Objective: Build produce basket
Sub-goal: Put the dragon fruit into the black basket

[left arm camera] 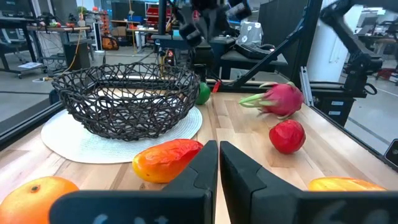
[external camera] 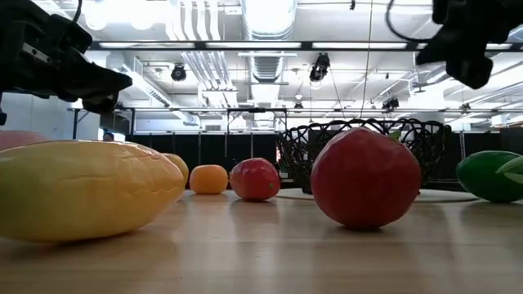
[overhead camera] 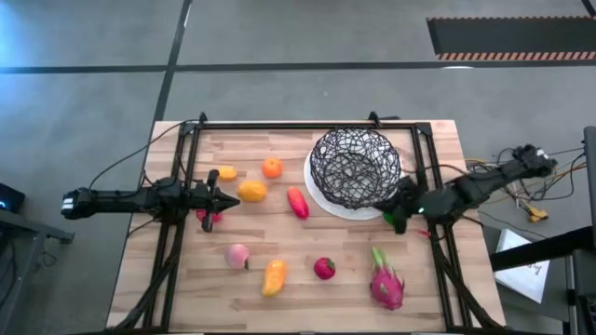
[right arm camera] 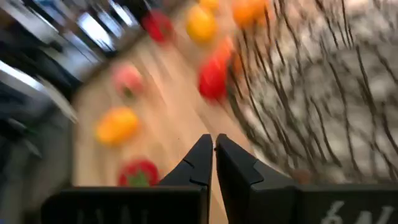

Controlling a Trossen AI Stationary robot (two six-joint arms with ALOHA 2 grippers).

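Hidden: green piece (overhead camera: 389,215) partly covered by the right gripper (overhead camera: 399,220)
Basket (overhead camera: 355,167): far right of table, on white plate, appears empty
Produce: scattered on wood, outside basket
Left gripper (left arm camera: 218,163): fingers pressed together, empty
Right gripper: fingers together, beside basket

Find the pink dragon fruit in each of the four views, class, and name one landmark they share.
High view: dragon fruit, near right corner.
Low view: not identifiable.
Left wrist view: dragon fruit, right of the basket.
Right wrist view: not visible.
Shared landmark: the basket.
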